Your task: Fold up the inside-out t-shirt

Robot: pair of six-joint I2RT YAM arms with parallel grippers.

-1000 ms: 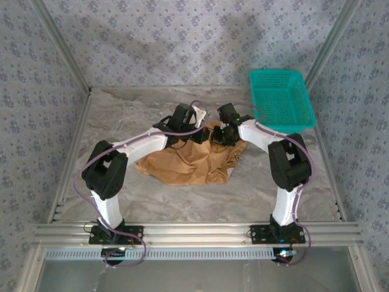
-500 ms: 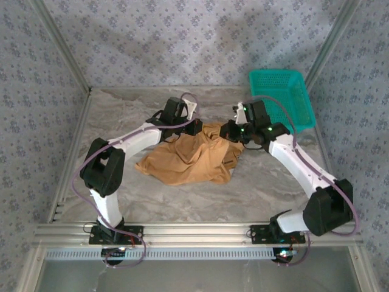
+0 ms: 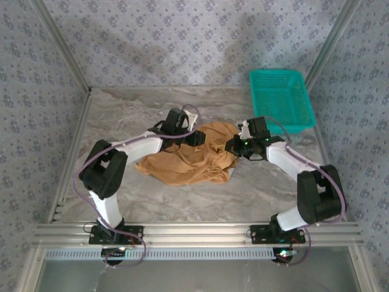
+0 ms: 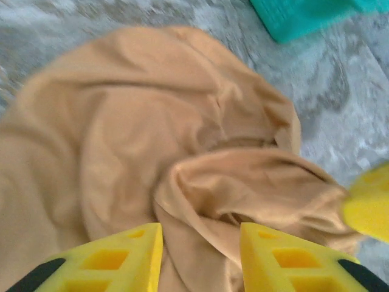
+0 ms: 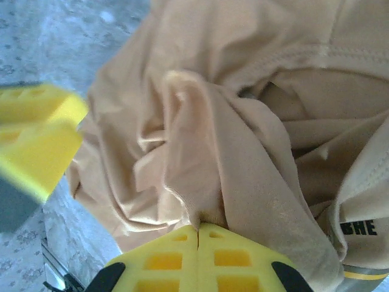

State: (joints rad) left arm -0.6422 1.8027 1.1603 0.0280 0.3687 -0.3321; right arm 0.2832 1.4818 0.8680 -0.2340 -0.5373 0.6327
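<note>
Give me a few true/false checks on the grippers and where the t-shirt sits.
1. The right gripper is shut on a fold of the t-shirt. True.
2. The left gripper is clamped shut on cloth. False: its fingers stand apart, with cloth below the gap.
3. The t-shirt lies in the basket. False: it lies on the table, apart from the basket.
4. The t-shirt is crumpled, not yet folded. True.

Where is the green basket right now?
In the top view, the basket sits at the far right, just beyond the right gripper and the orange t-shirt.
</note>
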